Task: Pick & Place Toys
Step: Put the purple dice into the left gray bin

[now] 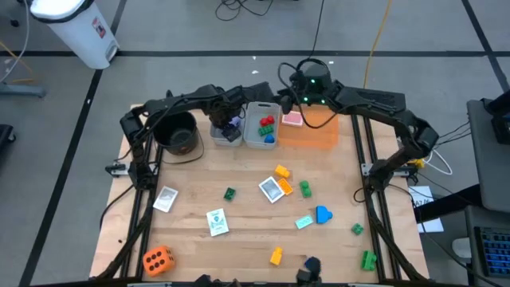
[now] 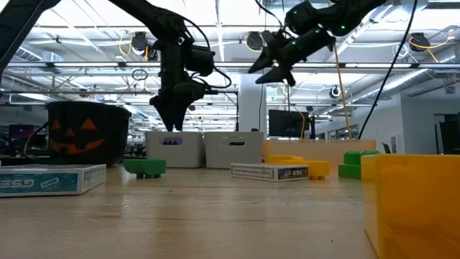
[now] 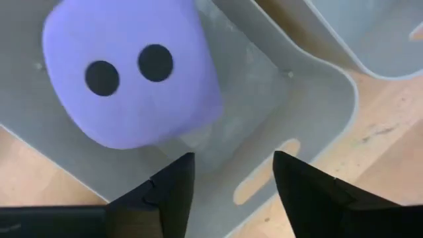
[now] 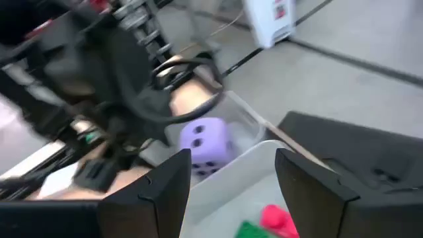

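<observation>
1. While the left gripper (image 3: 231, 182) hangs over the left grey bin (image 1: 225, 132), its fingers stand apart with nothing between them, and the purple die (image 3: 132, 69) lies loose inside that bin, two black dots facing up.
2. The right gripper (image 4: 232, 178) is raised above the back of the table near the two bins, its fingers parted and empty; from its wrist the purple die can be seen beyond them.
3. The second grey bin (image 1: 261, 127), just beside the first, holds red, green and blue bricks (image 1: 266, 127).
4. A pink card (image 1: 292, 119) rests on the flat orange tray (image 1: 319, 134) to the right of the bins.
5. A black pumpkin bucket (image 1: 178, 132) sits left of the bins.
6. Still out on the wooden table (image 1: 191, 239): the orange die (image 1: 158, 259) near the front left corner, picture cards (image 1: 217, 222) scattered about the middle, and yellow, green and blue bricks spread toward the right.
</observation>
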{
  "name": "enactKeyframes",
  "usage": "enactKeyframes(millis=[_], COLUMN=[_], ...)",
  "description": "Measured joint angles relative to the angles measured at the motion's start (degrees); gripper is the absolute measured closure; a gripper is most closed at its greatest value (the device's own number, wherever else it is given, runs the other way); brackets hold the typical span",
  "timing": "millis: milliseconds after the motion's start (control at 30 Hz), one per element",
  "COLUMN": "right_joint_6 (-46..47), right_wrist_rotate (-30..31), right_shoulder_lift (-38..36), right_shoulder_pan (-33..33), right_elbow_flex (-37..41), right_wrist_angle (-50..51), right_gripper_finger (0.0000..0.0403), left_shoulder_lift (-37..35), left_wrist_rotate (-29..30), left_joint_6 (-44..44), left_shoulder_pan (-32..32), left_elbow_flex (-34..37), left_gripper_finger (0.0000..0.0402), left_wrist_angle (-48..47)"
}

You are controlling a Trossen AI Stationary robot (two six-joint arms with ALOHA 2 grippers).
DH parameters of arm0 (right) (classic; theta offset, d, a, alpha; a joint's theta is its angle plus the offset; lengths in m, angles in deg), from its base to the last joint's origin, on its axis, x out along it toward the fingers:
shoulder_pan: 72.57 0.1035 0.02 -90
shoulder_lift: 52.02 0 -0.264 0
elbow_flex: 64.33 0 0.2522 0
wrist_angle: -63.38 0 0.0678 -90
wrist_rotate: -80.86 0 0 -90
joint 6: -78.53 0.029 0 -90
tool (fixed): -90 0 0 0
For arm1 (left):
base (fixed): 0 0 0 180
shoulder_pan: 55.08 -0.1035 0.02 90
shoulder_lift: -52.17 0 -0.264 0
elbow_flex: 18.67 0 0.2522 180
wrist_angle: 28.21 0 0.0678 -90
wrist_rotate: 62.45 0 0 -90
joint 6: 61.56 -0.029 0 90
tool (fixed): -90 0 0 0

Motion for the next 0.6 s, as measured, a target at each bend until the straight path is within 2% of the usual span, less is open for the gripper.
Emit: enactKeyframes(millis=[267, 600], right_joint_6=[4.61, 6.4], right_wrist_rotate=[1.11, -0.43], right_shoulder_lift=[-3.79, -4.0], right_shoulder_pan=[-1.33, -1.29], right_elbow_flex=[7.41, 8.4], right_wrist_angle=[-3.57, -5.4], right_gripper_finger=[0.0193, 0.0193], left_shoulder_lift=[0.63, 3.65], left_wrist_rotate=[-1.47, -2.1], left_joint_6=[-1.26, -1.79], left_shoulder_pan=[-0.54, -1.69], left_elbow_flex=[-0.02, -0.02], left_gripper_finger=[0.0229, 0.0238], left_wrist_angle=[0.51, 1.6])
